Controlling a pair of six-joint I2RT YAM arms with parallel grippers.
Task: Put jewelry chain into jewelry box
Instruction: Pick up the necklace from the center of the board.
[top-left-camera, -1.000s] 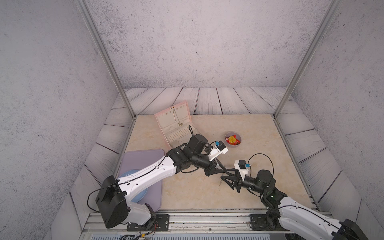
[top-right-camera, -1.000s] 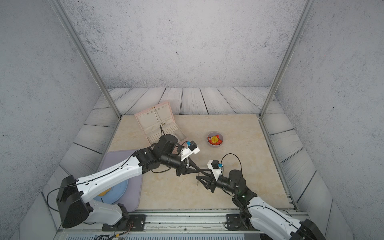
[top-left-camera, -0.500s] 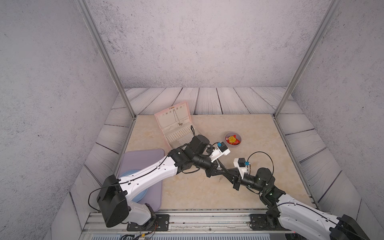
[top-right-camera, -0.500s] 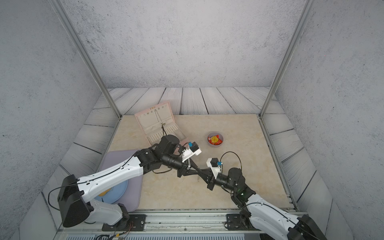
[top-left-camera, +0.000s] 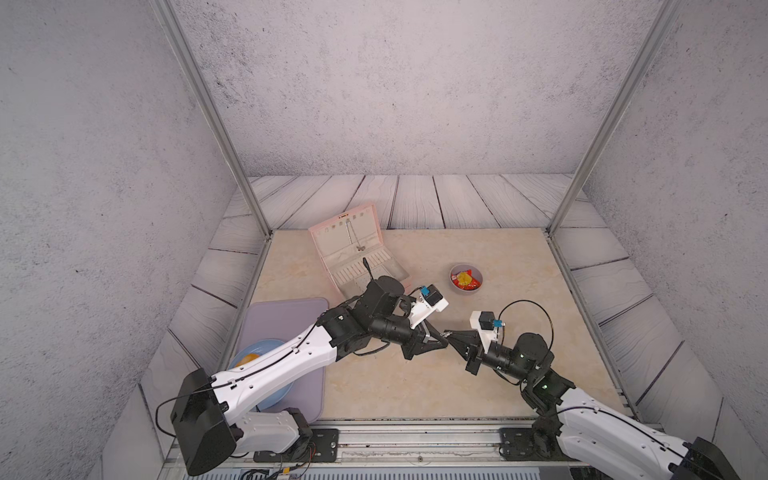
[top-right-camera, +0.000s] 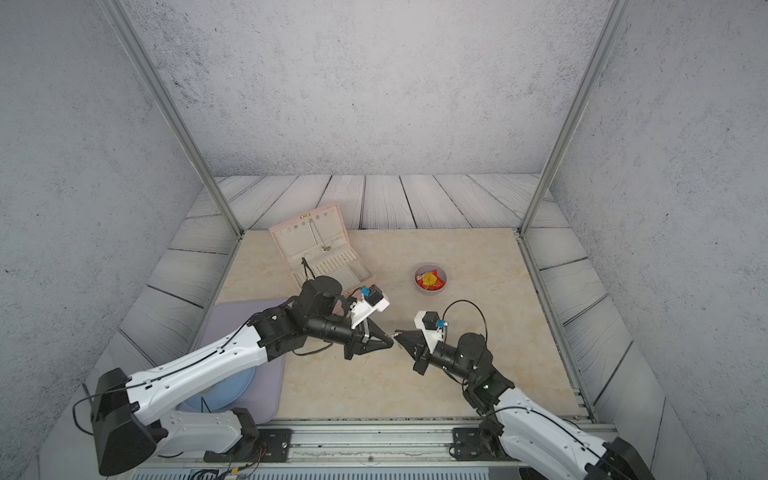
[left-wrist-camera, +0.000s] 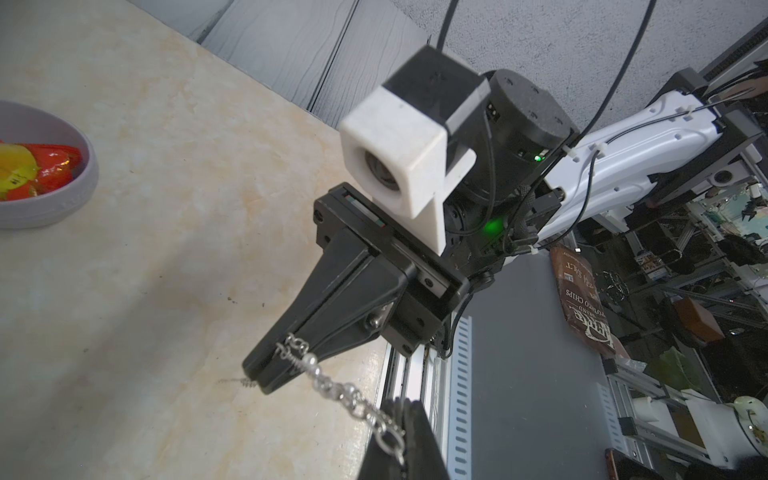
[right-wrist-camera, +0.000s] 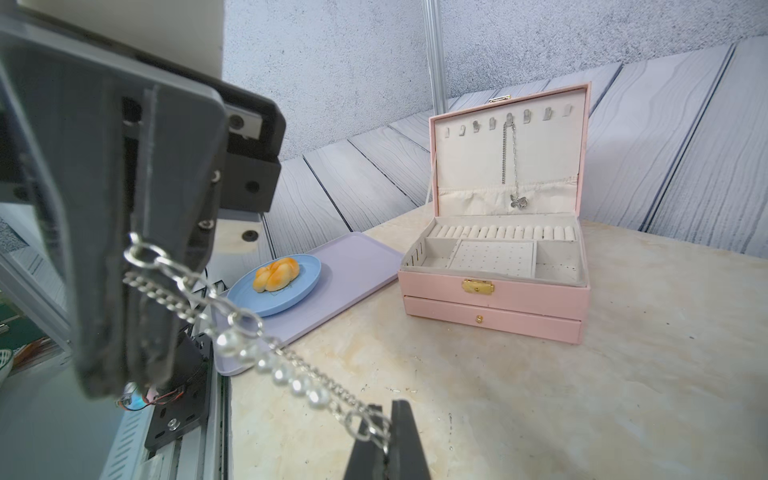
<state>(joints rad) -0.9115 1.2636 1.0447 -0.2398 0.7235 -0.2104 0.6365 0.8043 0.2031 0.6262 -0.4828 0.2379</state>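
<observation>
Pinching opposite ends of the jewelry chain (left-wrist-camera: 340, 390), the left gripper (top-left-camera: 441, 341) and right gripper (top-left-camera: 454, 335) are both pressed tight on it, stretching it in the air apart from the open jewelry box (right-wrist-camera: 494, 299), likely to hand it over or straighten it. Both top views show a mere glint between them. The wrist views reveal links and pearly beads, and the right wrist view alone shows the box's bare compartments (right-wrist-camera: 557, 266).

There is one jewelry chain (right-wrist-camera: 272, 368), one jewelry box (right-wrist-camera: 540, 297) and one pendant necklace (right-wrist-camera: 509, 166). Alongside are one grey bowl (left-wrist-camera: 62, 199), one blue plate (right-wrist-camera: 291, 301), one lavender tray (right-wrist-camera: 357, 266) and one bun (right-wrist-camera: 276, 274).
</observation>
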